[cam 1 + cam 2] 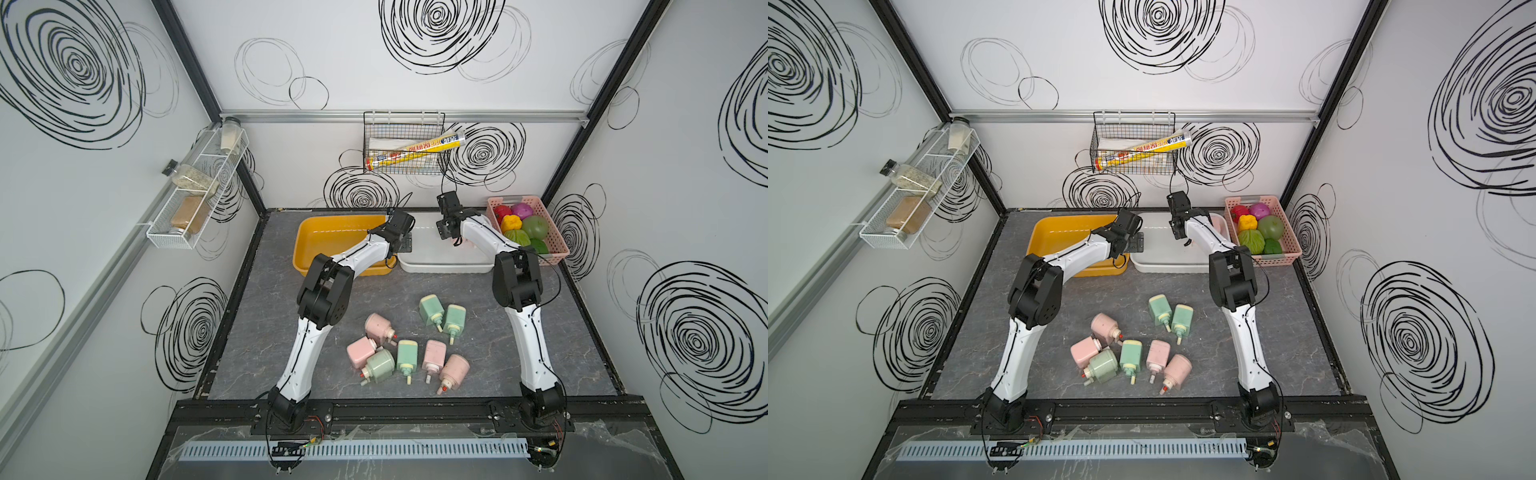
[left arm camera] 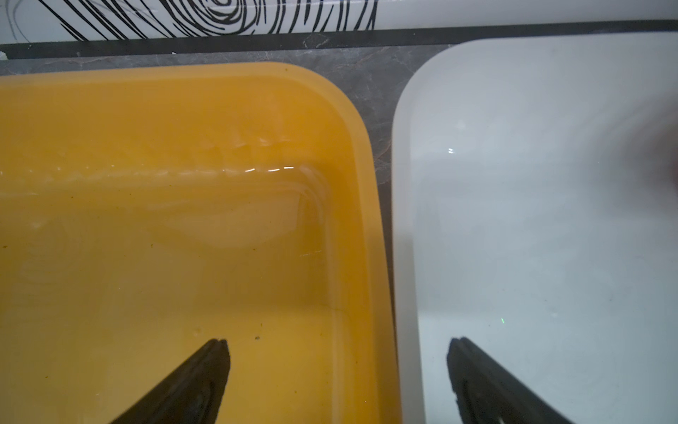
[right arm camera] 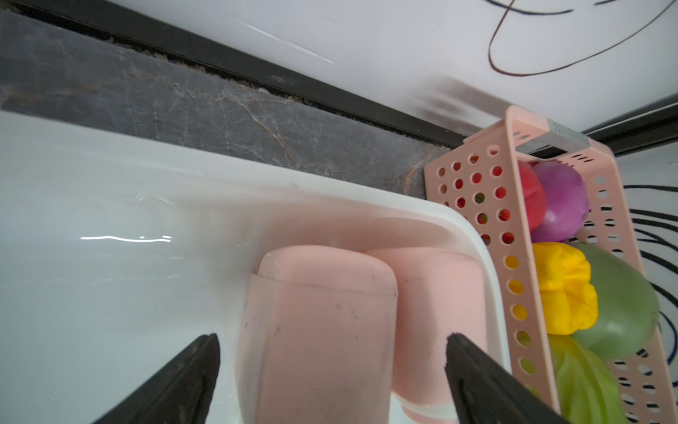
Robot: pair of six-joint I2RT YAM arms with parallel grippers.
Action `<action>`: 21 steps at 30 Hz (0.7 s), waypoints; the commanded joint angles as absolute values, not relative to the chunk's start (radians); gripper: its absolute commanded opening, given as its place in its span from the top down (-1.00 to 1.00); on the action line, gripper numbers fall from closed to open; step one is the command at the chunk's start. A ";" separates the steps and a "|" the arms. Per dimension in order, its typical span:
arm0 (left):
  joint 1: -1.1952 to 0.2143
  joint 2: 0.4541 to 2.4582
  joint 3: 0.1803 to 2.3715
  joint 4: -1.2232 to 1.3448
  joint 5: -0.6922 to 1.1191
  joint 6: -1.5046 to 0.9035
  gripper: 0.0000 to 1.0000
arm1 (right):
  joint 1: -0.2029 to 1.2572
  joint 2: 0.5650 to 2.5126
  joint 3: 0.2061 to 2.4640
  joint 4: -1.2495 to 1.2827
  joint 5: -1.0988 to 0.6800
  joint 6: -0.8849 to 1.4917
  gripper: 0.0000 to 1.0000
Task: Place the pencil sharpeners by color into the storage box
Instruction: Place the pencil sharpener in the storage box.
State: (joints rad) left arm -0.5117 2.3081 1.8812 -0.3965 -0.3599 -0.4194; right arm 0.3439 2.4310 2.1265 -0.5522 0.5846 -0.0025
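Found two pink sharpeners (image 3: pixel 319 312) lying side by side in white box (image 3: pixel 110 183), at the end next to pink basket (image 3: pixel 513 257). Touching each other, far one against the box wall.

Noted right gripper (image 3: pixel 332 339) above the nearer of the two. Jaws wide, fingers clear of it on both sides, nothing held.

Noted left gripper (image 2: pixel 337 342) jaws wide as well, empty. Hovering across the gap between yellow box (image 2: pixel 183 110) and white box, one finger over each.

Counted eight more on table (image 1: pixel 582 353) in both top views: four pink sharpeners (image 1: pixel 433 355) and four green sharpeners (image 1: pixel 431 309). Two green side by side and touching, nearer the right arm. Remaining six in a loose cluster toward the front middle, with one green pressed against a pink at the cluster's left end. All lying on their sides, well apart from both boxes.

Logged toy produce (image 1: pixel 534 226) in basket, just beside white box at back right.
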 commanded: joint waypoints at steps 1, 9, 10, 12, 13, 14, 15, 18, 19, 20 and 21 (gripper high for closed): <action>-0.503 2.324 1.891 -0.399 -0.360 -0.423 -0.98 | 0.350 2.407 2.117 -0.526 0.650 -0.067 -1.00; -0.498 2.327 1.889 -0.403 -0.360 -0.423 -0.99 | 0.348 2.417 2.094 -0.490 0.680 -0.153 -1.00; -0.497 2.327 1.889 -0.403 -0.360 -0.423 -0.99 | 0.348 2.416 2.094 -0.487 0.678 -0.164 -1.00; -0.495 2.327 1.888 -0.406 -0.364 -0.423 -0.98 | 0.348 2.421 2.096 -0.483 0.680 -0.189 -1.00; -0.495 2.328 1.887 -0.407 -0.364 -0.423 -0.98 | 0.347 2.423 2.096 -0.479 0.680 -0.199 -1.00; -0.492 2.327 1.887 -0.408 -0.364 -0.423 -0.98 | 0.347 2.426 2.095 -0.479 0.681 -0.211 -0.99; -0.490 2.326 1.885 -0.409 -0.362 -0.423 -0.98 | 0.346 2.428 2.097 -0.479 0.685 -0.221 -1.00; -0.486 2.323 1.882 -0.410 -0.360 -0.423 -0.98 | 0.345 2.430 2.093 -0.477 0.695 -0.247 -1.00; -0.486 2.324 1.882 -0.410 -0.360 -0.423 -0.98 | 0.344 2.429 2.089 -0.475 0.693 -0.254 -1.00; -0.486 2.323 1.882 -0.410 -0.360 -0.423 -0.99 | 0.344 2.428 2.088 -0.474 0.689 -0.262 -1.00; -0.486 2.322 1.882 -0.410 -0.360 -0.423 -0.98 | 0.344 2.428 2.084 -0.471 0.686 -0.272 -1.00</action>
State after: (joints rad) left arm -0.4973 2.3119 1.8812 -0.4107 -0.3599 -0.4194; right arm 0.3477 2.4310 2.0998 -0.4816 0.6575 -0.2287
